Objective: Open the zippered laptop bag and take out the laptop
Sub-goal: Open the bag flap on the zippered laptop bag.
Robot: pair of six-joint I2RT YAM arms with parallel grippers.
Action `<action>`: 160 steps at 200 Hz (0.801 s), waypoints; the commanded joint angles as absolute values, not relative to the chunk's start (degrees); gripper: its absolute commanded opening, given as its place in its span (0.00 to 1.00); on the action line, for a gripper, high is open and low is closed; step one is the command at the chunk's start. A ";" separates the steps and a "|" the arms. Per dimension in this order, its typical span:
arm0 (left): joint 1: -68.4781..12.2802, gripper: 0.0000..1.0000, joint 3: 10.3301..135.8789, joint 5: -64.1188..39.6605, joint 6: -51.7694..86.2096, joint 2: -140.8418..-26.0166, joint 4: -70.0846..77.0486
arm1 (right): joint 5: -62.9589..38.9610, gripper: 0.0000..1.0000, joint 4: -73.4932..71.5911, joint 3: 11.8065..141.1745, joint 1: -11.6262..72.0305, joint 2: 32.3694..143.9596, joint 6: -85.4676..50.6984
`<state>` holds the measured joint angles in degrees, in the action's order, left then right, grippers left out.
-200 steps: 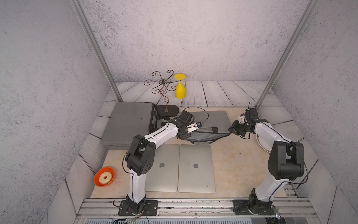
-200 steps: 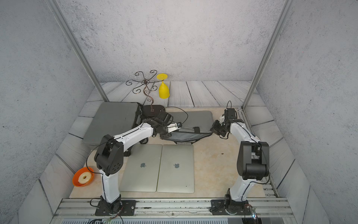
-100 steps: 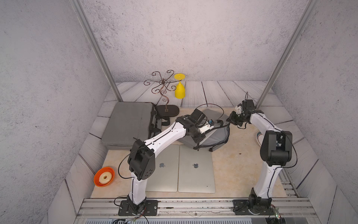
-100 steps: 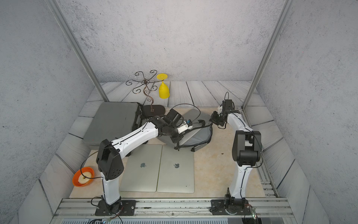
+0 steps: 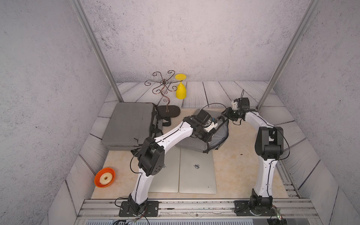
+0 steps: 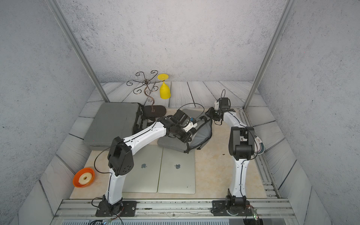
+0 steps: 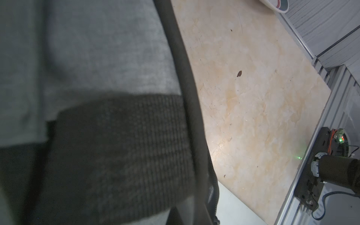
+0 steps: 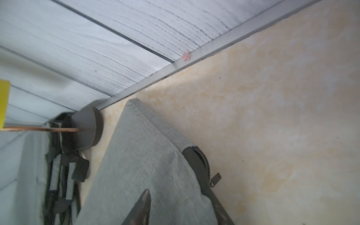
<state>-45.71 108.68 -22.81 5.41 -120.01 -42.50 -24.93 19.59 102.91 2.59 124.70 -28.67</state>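
Observation:
A small grey laptop bag lies mid-table with its zipper undone and one flap raised. My left gripper is shut on that flap; its wrist view is filled by the bag's grey cloth and a black webbing strap, and its jaws are hidden. My right gripper hangs open over the bag's far right corner, with grey cloth between its fingers and the zipper pull beside them. Two silver laptops lie shut in front. The bag's inside is hidden.
A bigger grey bag lies at the back left. Beside it are a scrolled wire stand on a dark base and an upturned yellow goblet. An orange bowl with a ring sits front left, a plate at the right edge.
The bag was stretched between both grippers; the right jaws have now parted and let its edge go. My left gripper swung right and a little toward the front, carrying the flap upward.

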 commanded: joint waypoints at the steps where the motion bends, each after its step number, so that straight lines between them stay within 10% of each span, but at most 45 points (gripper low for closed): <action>1: -46.04 0.00 111.62 -28.62 11.57 -121.21 -35.33 | -24.88 0.59 20.20 105.75 3.43 126.64 -26.91; 60: -43.93 0.00 111.64 -28.55 19.16 -124.12 -31.48 | -29.56 0.75 22.22 105.85 -1.69 119.88 -32.08; 160: -40.61 0.00 112.41 -30.45 24.98 -124.28 -26.70 | -38.79 0.64 20.65 79.19 -4.63 101.39 -36.83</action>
<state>-41.17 109.47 -28.58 23.42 -124.62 -30.89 -31.53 22.87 86.17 -5.02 103.42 -32.80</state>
